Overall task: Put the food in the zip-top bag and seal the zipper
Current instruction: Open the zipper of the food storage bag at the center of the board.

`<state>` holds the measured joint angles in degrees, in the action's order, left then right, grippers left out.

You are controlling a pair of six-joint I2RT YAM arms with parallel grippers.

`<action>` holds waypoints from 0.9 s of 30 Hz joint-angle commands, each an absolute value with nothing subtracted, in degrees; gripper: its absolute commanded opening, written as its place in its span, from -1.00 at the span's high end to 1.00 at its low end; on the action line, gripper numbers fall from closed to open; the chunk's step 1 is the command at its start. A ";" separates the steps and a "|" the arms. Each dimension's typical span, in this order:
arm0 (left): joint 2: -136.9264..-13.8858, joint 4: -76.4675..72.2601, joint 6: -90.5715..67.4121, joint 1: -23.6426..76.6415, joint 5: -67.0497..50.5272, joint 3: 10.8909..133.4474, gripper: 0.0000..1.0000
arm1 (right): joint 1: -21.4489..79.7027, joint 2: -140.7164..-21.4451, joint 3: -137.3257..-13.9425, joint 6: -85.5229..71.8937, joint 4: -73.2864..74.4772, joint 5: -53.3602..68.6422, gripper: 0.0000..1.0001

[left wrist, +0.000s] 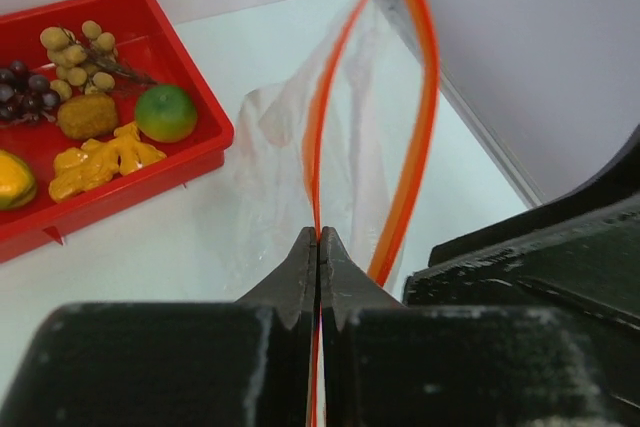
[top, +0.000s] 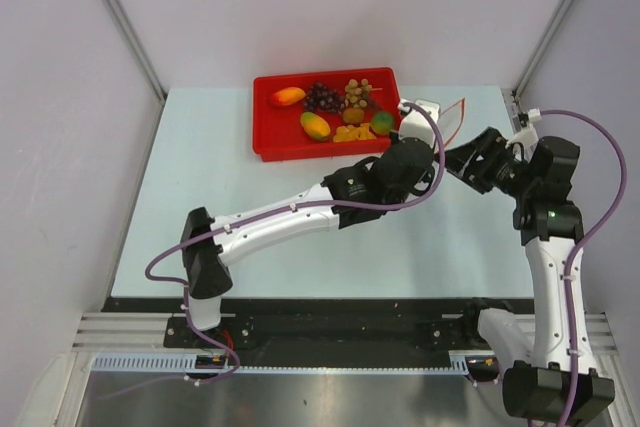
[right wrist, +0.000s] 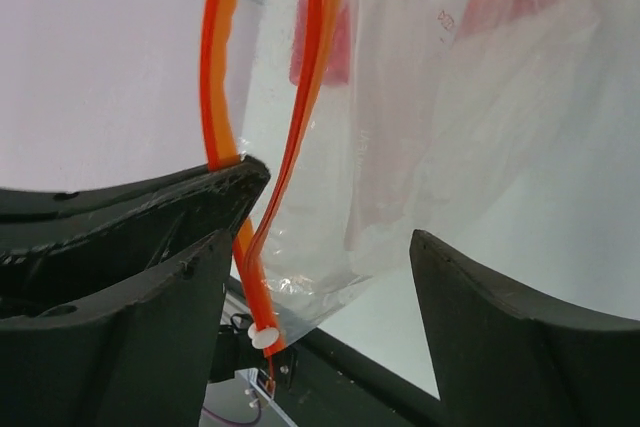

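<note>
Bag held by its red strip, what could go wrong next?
The left gripper pinches only one thin zipper strip, so the bag could slip out. The right gripper is open with the bag between its fingers. Closing there might catch both strips and shut the mouth.

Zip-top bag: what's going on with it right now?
The left pincer is shut on one side of the zipper, holding the zip-top bag with its mouth parted. The right pincer is open, its jaws straddling the bag's mouth without gripping. All the food lies in the red tray; none is in the bag yet.
</note>
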<state>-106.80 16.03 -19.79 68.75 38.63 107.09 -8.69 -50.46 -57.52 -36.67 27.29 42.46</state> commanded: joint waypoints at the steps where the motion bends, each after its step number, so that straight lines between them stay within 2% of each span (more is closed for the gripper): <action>1: -106.87 10.73 -16.00 70.31 40.25 107.14 0.99 | -7.74 -53.60 -59.41 -38.14 26.02 40.43 -0.46; 7: -108.81 9.58 -12.13 71.80 42.45 108.19 1.00 | -5.54 -54.76 -60.38 -38.76 25.14 36.22 0.02; 10: -109.68 9.06 -10.11 72.51 43.59 108.55 1.00 | -4.57 -54.67 -60.47 -39.11 25.14 35.16 0.10; 16: -109.95 5.46 -4.93 72.60 46.22 107.58 0.99 | -3.96 -55.63 -59.77 -36.57 29.60 32.35 0.11; 22: -105.57 5.36 -6.76 70.85 43.95 103.28 1.00 | -7.02 -56.42 -60.03 -26.91 38.21 30.50 0.47; 27: -100.47 7.99 -12.21 67.60 40.53 97.92 1.00 | -12.91 -55.55 -60.82 -18.91 43.76 33.21 0.58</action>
<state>-107.20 7.46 -7.90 70.72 43.09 100.66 -9.23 -56.47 -57.84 -27.53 37.74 32.18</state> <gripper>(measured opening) 0.006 0.216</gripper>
